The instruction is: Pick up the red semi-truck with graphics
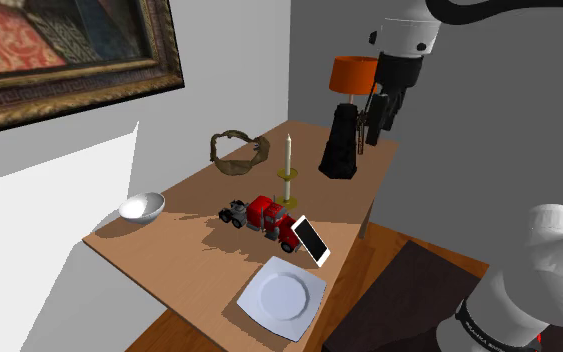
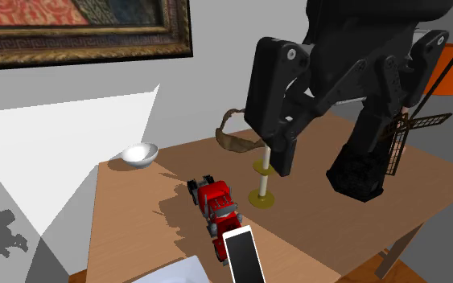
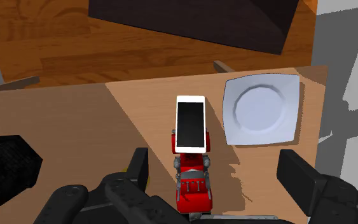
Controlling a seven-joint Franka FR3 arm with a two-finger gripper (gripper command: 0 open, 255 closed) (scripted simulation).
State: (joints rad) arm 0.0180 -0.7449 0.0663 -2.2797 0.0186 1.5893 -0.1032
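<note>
The red semi-truck point(image 1: 260, 214) with grey wheels stands in the middle of the wooden table point(image 1: 189, 270). A white-framed phone point(image 1: 310, 240) leans against the truck's end nearest the plate. In the second exterior view the truck point(image 2: 215, 205) and the phone point(image 2: 244, 256) sit below and in front of the hand. My black gripper point(image 1: 379, 124) hangs open high above the table's far end, beside the lamp, holding nothing. Seen from the wrist, the truck point(image 3: 193, 186) lies far below between the spread fingers point(image 3: 139, 168) of the gripper point(image 3: 219, 170), with the phone point(image 3: 191, 123) beyond it.
A white square plate point(image 1: 283, 297) lies near the table's front corner. A silver bowl point(image 1: 142, 207) sits at the shoulder view's left. A candle on a brass holder point(image 1: 288, 170), a twig wreath point(image 1: 237, 150) and a black windmill figure point(image 1: 342, 140) under an orange lampshade point(image 1: 354, 72) stand behind the truck.
</note>
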